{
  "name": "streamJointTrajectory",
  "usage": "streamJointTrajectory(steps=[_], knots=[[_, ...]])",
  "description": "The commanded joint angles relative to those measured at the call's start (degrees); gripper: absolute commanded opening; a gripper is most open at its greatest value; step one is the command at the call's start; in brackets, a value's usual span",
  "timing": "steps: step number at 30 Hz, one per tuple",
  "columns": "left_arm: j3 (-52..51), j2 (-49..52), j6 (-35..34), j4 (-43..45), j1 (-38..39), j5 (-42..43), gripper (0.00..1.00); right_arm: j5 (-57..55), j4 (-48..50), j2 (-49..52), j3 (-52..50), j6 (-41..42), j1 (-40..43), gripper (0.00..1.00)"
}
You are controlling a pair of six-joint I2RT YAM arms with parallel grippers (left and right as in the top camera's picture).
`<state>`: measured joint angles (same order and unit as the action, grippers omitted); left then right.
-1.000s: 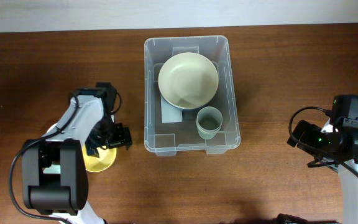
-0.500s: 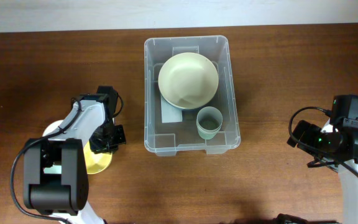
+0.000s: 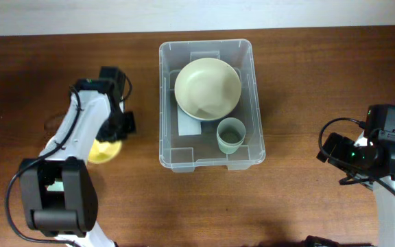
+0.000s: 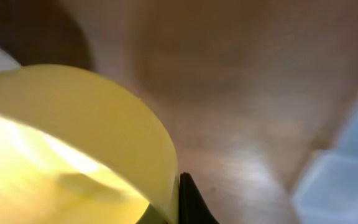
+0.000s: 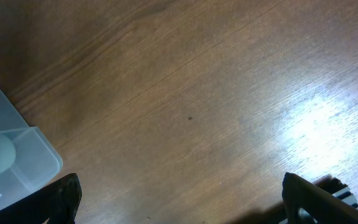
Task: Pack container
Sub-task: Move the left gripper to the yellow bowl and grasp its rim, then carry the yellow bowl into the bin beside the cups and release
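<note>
Wooden table (image 3: 307, 82), container (image 3: 206, 44) sitting mid-table. Looks like the left gripper (image 3: 117, 129) just clamped the yellow bowl (image 3: 103, 151) by its rim and lifted it farther back, so dropping it in seems next. Meanwhile the right gripper (image 5: 185, 205) idles wide open.

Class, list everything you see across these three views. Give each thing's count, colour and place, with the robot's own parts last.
container: one, clear, middle of the table
large bowl: one, pale green, inside the container, far end
cup: one, grey-green, inside the container, nearer than the large bowl
label: one, white, container floor, partly under the large bowl
yellow bowl: one, yellow, left of the container
table: one, dark brown wood
left claw: one, black, shut on the yellow bowl
right claw: one, black, open, right of the container
</note>
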<state>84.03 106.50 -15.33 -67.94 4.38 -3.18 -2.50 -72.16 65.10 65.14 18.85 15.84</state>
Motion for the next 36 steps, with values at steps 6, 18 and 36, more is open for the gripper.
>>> streamJointTrajectory(steps=[6,18,36], knots=[[24.3,-1.75,7.89,-11.43,10.38,3.87,0.0,0.11,0.07,-0.11,0.92,-0.42,0.31,0.99],[24.15,-1.62,-1.66,-12.61,30.18,-0.22,0.0,0.15,0.0,-0.11,0.92,-0.42,0.31,0.99],[7.52,-1.46,-4.39,0.15,33.51,4.85,0.01,0.35,0.0,-0.11,0.92,-0.39,0.31,0.99]])
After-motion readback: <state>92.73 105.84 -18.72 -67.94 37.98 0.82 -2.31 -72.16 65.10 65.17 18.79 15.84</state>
